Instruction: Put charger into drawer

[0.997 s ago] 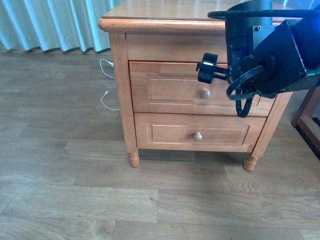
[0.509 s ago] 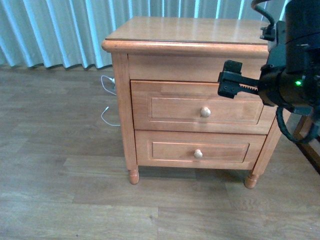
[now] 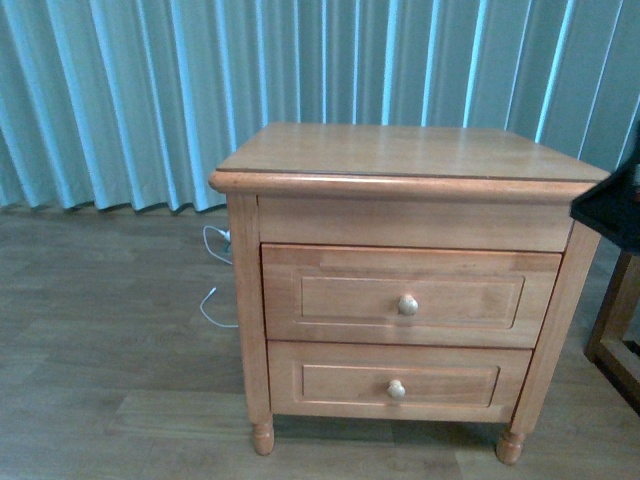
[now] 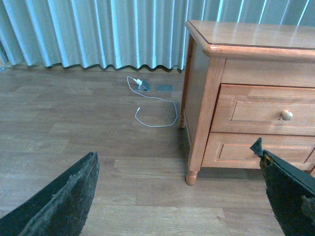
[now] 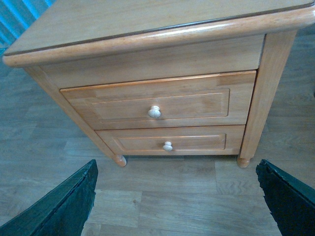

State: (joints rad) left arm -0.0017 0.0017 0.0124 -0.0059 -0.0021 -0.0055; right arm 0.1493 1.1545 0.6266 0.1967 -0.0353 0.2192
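The charger is on the floor left of the nightstand. The drawer (image 3: 340, 297) is the upper, taller one of a honey-coloured nightstand and it is closed, its round knob (image 3: 408, 304) facing me. It also shows as the drawer (image 4: 256, 110) and the drawer (image 5: 128, 105) in the wrist views. My left gripper (image 4: 175, 160) is open over bare floor beside the nightstand's left front leg. My right gripper (image 5: 177, 169) is open over the floor in front of the nightstand, holding nothing.
The lower, shorter drawer (image 3: 400, 383) is closed too. The charger's thin white cable with plug (image 4: 147, 98) lies on the floor left of the nightstand, below the blue curtain (image 3: 150, 90). A dark wooden furniture leg (image 3: 610, 330) stands at the right. Black arm housing (image 3: 612, 212) juts in there.
My right arm has pulled away from the upper drawer front and nearly left the front view at the right edge. The front view has lifted, showing the nightstand's top and the curtain.
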